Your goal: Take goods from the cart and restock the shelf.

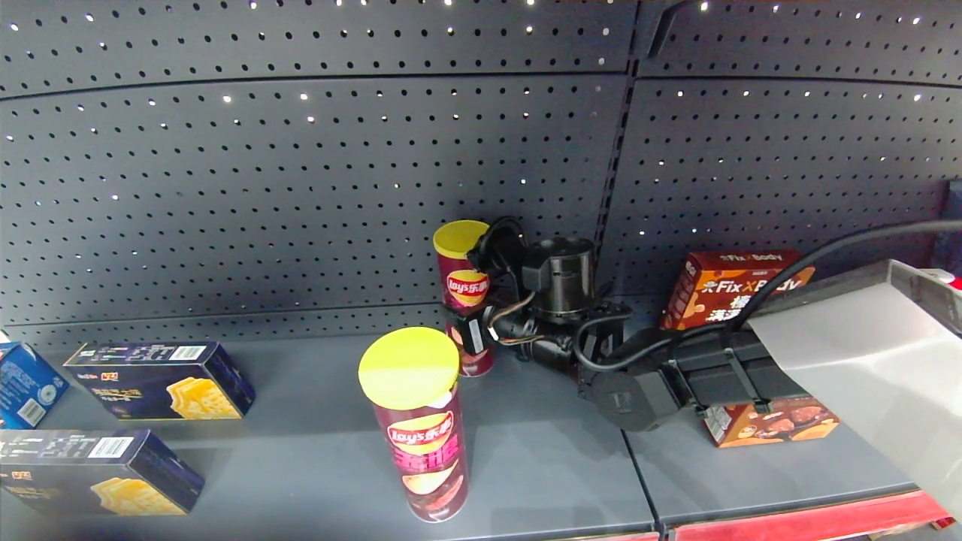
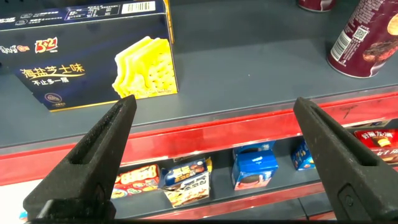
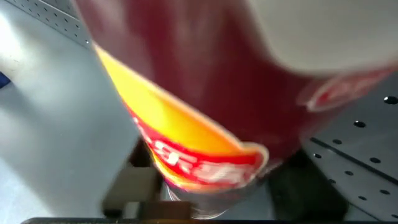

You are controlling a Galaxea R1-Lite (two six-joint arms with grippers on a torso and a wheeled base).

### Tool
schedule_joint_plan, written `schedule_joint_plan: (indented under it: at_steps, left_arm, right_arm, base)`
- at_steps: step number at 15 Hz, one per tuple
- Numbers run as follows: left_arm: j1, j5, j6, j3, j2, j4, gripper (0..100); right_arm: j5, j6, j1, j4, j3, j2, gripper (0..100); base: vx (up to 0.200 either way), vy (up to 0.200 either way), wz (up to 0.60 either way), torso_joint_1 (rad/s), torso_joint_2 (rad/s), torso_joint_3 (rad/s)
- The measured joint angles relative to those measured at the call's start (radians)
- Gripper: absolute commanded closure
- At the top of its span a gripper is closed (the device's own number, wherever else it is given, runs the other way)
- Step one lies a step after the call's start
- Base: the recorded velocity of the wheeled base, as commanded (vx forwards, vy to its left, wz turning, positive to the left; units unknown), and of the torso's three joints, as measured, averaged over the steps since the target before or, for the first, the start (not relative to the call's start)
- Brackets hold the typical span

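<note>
A maroon chip can (image 1: 460, 282) with a yellow lid stands upright at the back of the grey shelf (image 1: 541, 458), close to the pegboard. My right gripper (image 1: 472, 334) is opening around its lower half, and the arm comes in from the right. The right wrist view looks at this can's (image 3: 199, 124) label from very near. A second chip can (image 1: 417, 428) stands free near the shelf's front, in the middle. My left gripper (image 2: 214, 102) hangs open and holds nothing, in front of the shelf's red edge (image 2: 236, 121).
Two dark blue cracker boxes (image 1: 161, 379) (image 1: 90, 469) and a blue box (image 1: 26, 383) lie at the shelf's left. Two orange-brown boxes (image 1: 733, 285) (image 1: 774, 421) sit at the right, partly behind my right arm. The lower shelf holds several packs (image 2: 255, 171).
</note>
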Motion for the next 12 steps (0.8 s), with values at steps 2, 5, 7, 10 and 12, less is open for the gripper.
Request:
schedule_joint_plan:
  at_steps: [2,5,7,10,12]
  left_arm:
    - [0.000,0.000,0.000,0.000,0.000,0.000,0]
    - [0.000,0.000,0.000,0.000,0.000,0.000,0]
    - [0.000,0.000,0.000,0.000,0.000,0.000,0]
    - [0.000,0.000,0.000,0.000,0.000,0.000,0]
    - [0.000,0.000,0.000,0.000,0.000,0.000,0]
  right_arm:
    - [-0.004,0.000,0.001,0.000,0.012,-0.002,0]
    - [-0.010,0.000,0.007,0.001,0.047,-0.022,0]
    - [-0.011,0.000,0.008,0.001,0.094,-0.049,0]
    - [-0.013,-0.001,0.009,-0.006,0.213,-0.121,0]
    - [-0.021,-0.012,0.009,-0.009,0.297,-0.181,0]
  base:
    - [0.000,0.000,0.00,0.000,0.00,0.000]
    - [0.000,0.000,0.00,0.000,0.00,0.000]
    - [0.000,0.000,0.00,0.000,0.00,0.000]
    - [0.000,0.000,0.00,0.000,0.00,0.000]
    - [0.000,0.000,0.00,0.000,0.00,0.000]
